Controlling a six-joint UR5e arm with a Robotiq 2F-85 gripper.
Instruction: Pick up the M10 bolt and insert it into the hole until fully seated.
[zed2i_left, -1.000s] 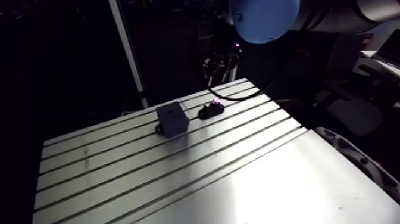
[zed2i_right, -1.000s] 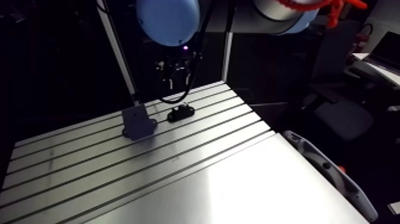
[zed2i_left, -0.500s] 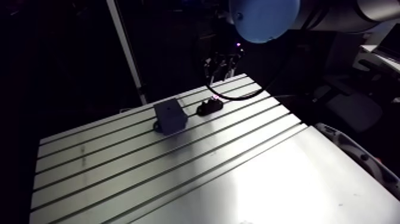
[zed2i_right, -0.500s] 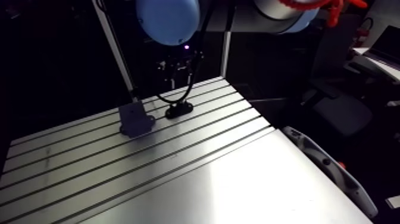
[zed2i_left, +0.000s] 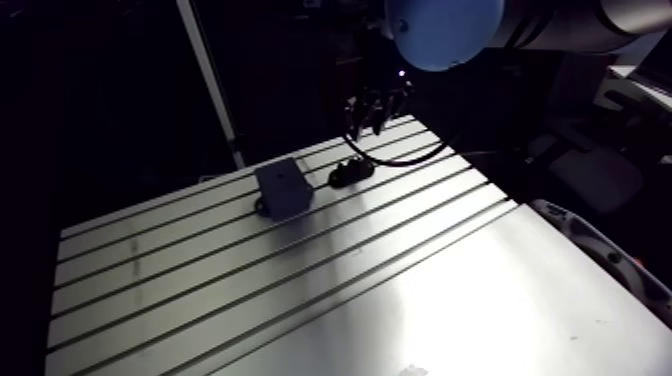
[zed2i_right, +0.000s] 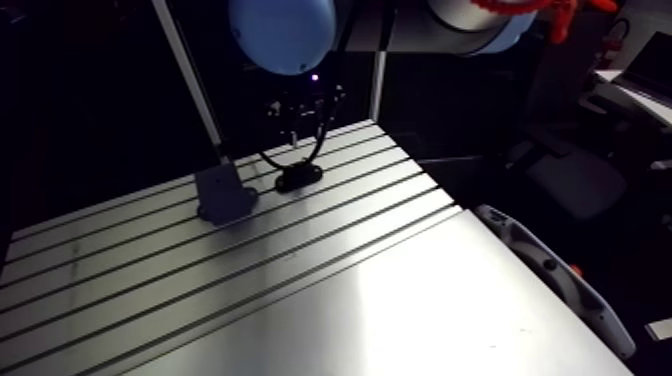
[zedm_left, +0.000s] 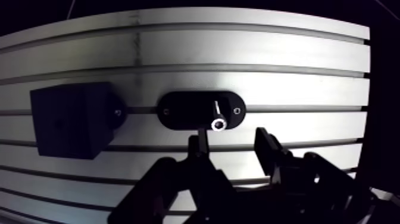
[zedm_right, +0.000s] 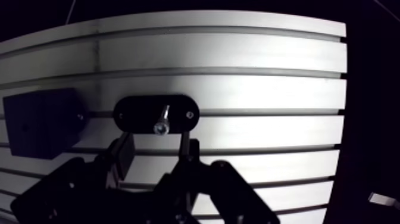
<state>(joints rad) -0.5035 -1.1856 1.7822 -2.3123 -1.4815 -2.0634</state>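
Observation:
A shiny bolt (zedm_left: 218, 117) stands in a black oval holder (zedm_left: 178, 111) fixed on a table slot. Beside the holder sits a dark block (zedm_left: 70, 120) with a small hole in its upper face. In the wrist view my gripper (zedm_left: 231, 145) is open, its two fingers (zedm_left: 196, 146) apart with nothing between them. The bolt lies just ahead of the gap, closer to the finger on the block's side. In the arm view the gripper (zed2i_left: 372, 115) hangs above the holder (zed2i_left: 350, 172), with the block (zed2i_left: 283, 187) to its left.
The slotted aluminium table (zed2i_left: 300, 290) runs wide toward the front, its far edge just behind the holder. A slanted pole (zed2i_left: 210, 80) rises behind the block. A grey curved part (zed2i_left: 610, 260) lies off the table's right edge.
The arm view has shifted with the arm. Against the holder, the gripper has come down and now hangs closer above it. Block, holder and bolt stay in place.

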